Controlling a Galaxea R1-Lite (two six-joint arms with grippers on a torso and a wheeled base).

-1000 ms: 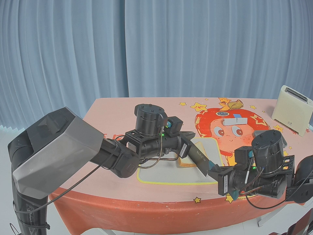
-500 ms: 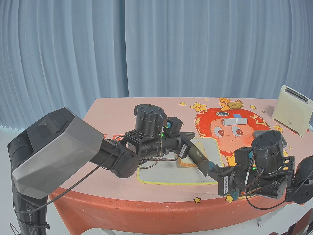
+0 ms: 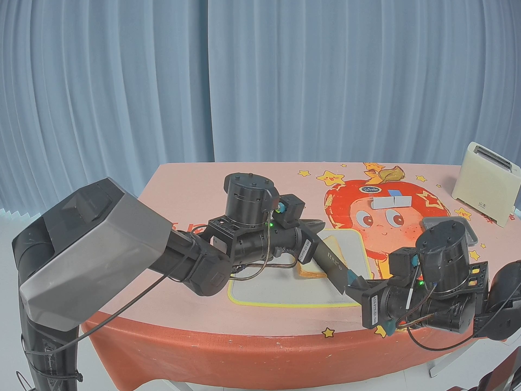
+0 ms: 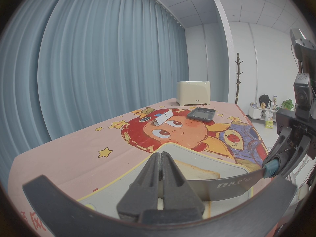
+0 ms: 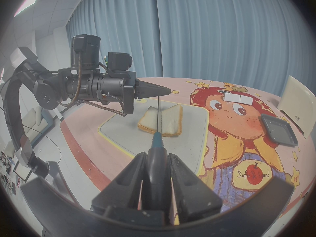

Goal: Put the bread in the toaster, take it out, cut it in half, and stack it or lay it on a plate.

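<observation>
Where your left arm lies across the pink cartoon-printed tabletop (image 3: 184,191), item one is the left claw (image 3: 319,225) (image 4: 161,158): black fingers pressed together, empty, poised just above the far side of the bread; you cannot tell from these views whether it touches.

Item two: white rectangular cutting board with a yellow rim (image 3: 271,291) (image 5: 125,129), flat on the tabletop near the front edge.

Item three: pale toasted slice of bread (image 3: 309,270) (image 5: 168,119) (image 4: 197,173), lying flat on the board's right half, creased down its middle.

Item four: dark steel knife with a teal collar (image 3: 331,264) (image 4: 227,185) (image 5: 157,142), blade on edge along that crease.

Item five: right claw (image 3: 355,288) (image 5: 157,157), clamped around the knife's handle, low near the board's right front corner.

Item six: dark grey rectangular tray (image 3: 472,233) (image 5: 279,129) (image 4: 201,114), behind your right wrist.

Item seven: cream box-shaped toaster (image 3: 488,183) (image 4: 193,93) (image 5: 298,102), upright at the far right edge.
</observation>
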